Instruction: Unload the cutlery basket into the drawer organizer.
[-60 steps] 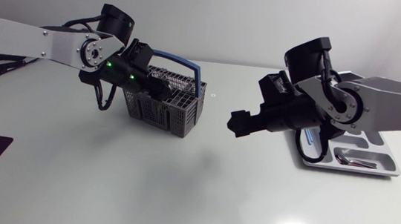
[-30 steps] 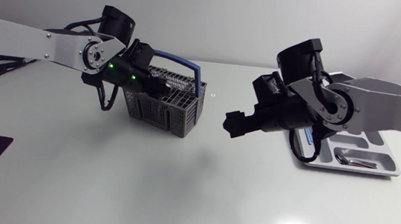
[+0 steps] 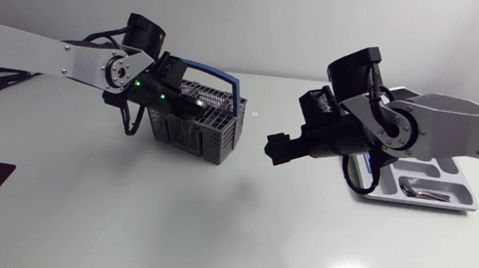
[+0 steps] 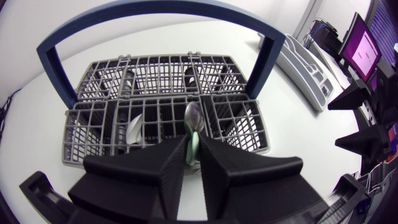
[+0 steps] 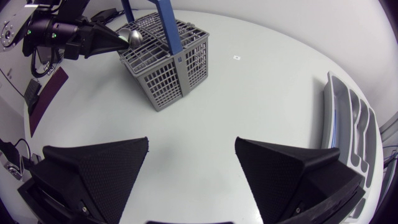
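The table (image 3: 229,231) carries the basket (image 3: 195,128) on its left half, with the organizer (image 3: 473,205) well apart on the right. The left gripper (image 4: 193,142) is over the basket, fingers pinched narrow on a spoon (image 4: 193,118). The spoon's long axis runs straight ahead of them, bowl outward. The right gripper (image 5: 192,143) hangs between basket and organizer, fingers wide and empty. The spoon's way to the organizer therefore lies rightward, past that gripper

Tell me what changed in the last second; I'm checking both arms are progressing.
The open right claw drifted toward the basket. The left claw, shut on a spoon, edged slightly toward the tray over the basket. Basket and tray stayed put.
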{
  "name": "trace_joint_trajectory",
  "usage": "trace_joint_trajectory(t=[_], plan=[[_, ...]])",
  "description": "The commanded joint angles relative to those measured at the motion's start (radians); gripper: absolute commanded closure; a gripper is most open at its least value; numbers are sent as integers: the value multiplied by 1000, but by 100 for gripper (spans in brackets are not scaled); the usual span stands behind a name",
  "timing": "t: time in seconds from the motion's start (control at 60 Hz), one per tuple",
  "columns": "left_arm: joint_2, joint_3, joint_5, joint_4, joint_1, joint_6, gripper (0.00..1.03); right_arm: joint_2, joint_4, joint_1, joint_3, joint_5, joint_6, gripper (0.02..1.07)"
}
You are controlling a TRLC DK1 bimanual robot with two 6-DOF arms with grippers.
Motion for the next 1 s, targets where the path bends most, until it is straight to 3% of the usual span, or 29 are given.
trace_joint_trajectory(t=[0.0, 0.617, 0.983], plan=[[16, -23, -6, 12, -6, -15, 99, 21, 5, 8, 1, 11, 14, 7], [-107, -40, 0, 12, 18, -35, 99, 11, 8, 19, -10, 19, 13, 7], [-245, -67, 52, 4, 37, -49, 99, -11, 26, 47, -26, 39, -32, 7]])
